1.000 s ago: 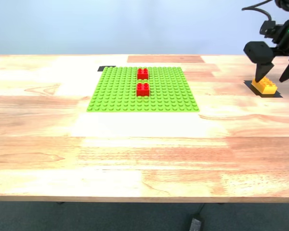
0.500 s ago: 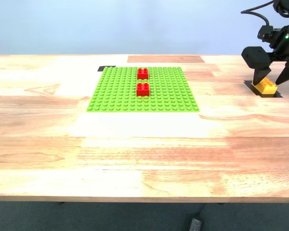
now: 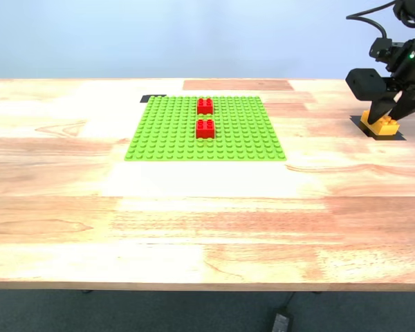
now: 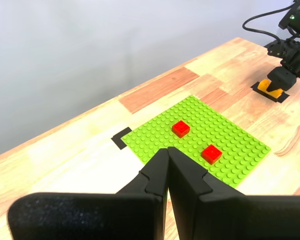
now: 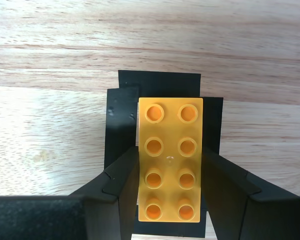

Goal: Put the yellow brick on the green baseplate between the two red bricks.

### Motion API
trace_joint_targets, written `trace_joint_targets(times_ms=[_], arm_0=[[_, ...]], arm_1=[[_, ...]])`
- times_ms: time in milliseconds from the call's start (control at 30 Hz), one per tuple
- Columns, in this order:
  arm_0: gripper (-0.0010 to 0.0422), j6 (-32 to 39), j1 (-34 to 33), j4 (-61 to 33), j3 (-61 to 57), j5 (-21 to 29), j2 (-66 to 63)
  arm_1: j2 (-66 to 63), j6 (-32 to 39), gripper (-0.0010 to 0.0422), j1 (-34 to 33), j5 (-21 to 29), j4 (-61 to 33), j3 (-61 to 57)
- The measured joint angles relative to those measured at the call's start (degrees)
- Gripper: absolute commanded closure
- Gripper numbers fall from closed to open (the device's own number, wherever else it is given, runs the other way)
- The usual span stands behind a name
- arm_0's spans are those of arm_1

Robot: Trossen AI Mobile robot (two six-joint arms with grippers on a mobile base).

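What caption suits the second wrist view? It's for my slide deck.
My second gripper closing around the yellow brick on its black tape marker.

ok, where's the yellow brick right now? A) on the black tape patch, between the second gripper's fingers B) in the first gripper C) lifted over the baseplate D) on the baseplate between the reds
A: the yellow brick sits on the black tape patch with my second gripper straddling it.

Glossy plastic yellow brick (image 5: 170, 166); matt wooden table (image 3: 194, 221).
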Motion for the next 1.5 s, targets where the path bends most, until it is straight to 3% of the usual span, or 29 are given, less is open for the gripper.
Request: trace_joint_targets(times_ms=[133,333,567,733,833,1000,1167,1267,1500], arm_0=[[0.0412,0.0,0.0,0.0,0.0,0.0,-0.3],[0.0412,0.0,0.0,0.0,0.0,0.0,-0.3],[0.0412,0.0,0.0,0.0,0.0,0.0,-0.3],[0.0413,-0.1,0.0,0.0,0.0,0.0,-0.3],[0.0413,-0.2,0.0,0.0,0.0,0.0,-0.3],[0.0412,-0.2,0.0,-0.2,0.0,0.0,-0.5],[0.0413,-0.2,0.0,-0.4,0.0,0.0,-0.9],[0.0412,-0.2,0.0,-0.5,0.0,0.0,-1.0],[0.0412,0.0,0.0,-0.9,0.0,0.0,-1.7]], arm_1=[[-1.3,-0.6,0.0389,-0.1,-0.1,-0.2,-0.2],[-7.8,-4.7,0.0389,0.8,-0.9,-6.1,5.5],[-14.0,-17.1,0.0389,9.6,-10.6,-15.2,17.6],[-13.5,-28.7,0.0389,22.0,-9.7,-16.8,25.2],[-10.0,-35.1,0.0389,28.5,-6.4,-20.0,29.7],[-0.9,-39.7,0.0389,36.2,-3.8,-23.2,36.4],[8.9,-42.0,0.0389,40.3,-3.3,-24.9,42.3],[13.9,-44.2,0.0389,41.7,0.0,-26.6,44.3],[20.3,-44.6,0.0389,42.3,0.4,-25.1,43.7]])
